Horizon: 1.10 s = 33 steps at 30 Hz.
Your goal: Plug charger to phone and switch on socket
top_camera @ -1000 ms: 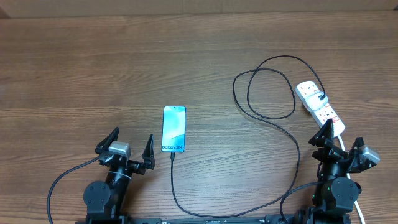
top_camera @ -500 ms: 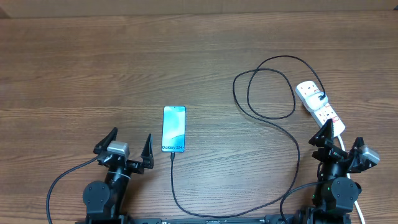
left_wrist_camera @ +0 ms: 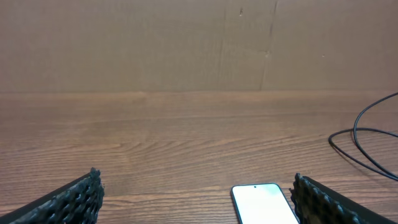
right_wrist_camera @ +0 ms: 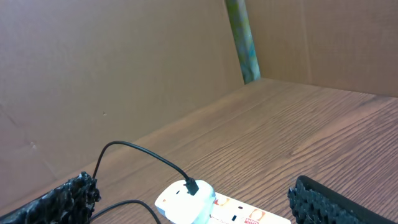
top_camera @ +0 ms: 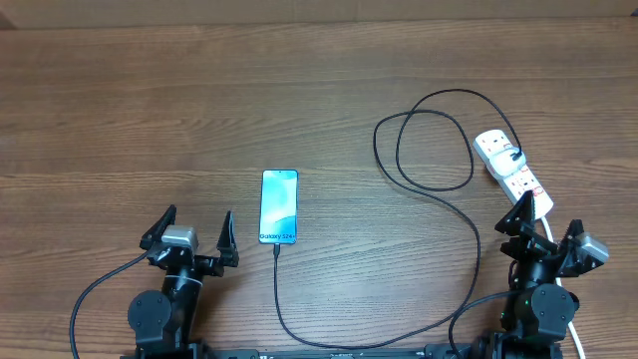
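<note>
From overhead, the slim smartphone with a blue-green screen (top_camera: 279, 206) lies on the wood-grain tabletop (top_camera: 150, 100). The long thin black charger cable (top_camera: 275, 284) meets its 6 o'clock end, though I cannot tell whether the tip is seated. The left gripper (top_camera: 192, 224) hovers released and empty at its 8 o'clock, and the right gripper (top_camera: 545, 224) is likewise spread and empty at 6 o'clock of the white elongated power strip (top_camera: 513, 170). The left wrist view shows the smartphone's (left_wrist_camera: 264, 202) far end between wide-apart fingers (left_wrist_camera: 71, 198), nothing held. In the right wrist view the power strip (right_wrist_camera: 205, 208) sits low with tiny red switches (right_wrist_camera: 253, 218), so a descending finger could likely miss, shove the power strip, or snag the charger cable (right_wrist_camera: 143, 152) and tug its tip loose.
</note>
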Each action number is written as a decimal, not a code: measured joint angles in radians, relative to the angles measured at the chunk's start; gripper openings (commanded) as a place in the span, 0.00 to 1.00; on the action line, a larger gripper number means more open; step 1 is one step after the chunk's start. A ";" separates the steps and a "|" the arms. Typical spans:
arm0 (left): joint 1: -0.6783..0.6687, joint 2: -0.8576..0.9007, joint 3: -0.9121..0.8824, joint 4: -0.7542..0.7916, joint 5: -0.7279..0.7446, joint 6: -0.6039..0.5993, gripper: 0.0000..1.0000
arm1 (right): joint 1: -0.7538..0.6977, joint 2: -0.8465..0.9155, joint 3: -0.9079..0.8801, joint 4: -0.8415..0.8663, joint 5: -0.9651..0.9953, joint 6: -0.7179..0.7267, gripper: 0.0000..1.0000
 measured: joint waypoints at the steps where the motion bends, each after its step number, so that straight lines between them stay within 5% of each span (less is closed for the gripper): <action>1: 0.000 0.000 0.000 0.000 0.000 0.000 1.00 | 0.000 0.000 0.000 0.001 0.000 0.000 1.00; 23: 0.000 0.000 -0.001 -0.005 -0.056 -0.003 1.00 | 0.000 0.000 0.000 0.000 0.000 0.000 1.00; 33: 0.000 0.000 -0.001 -0.018 -0.187 -0.133 1.00 | 0.000 0.000 0.000 0.000 0.000 0.000 1.00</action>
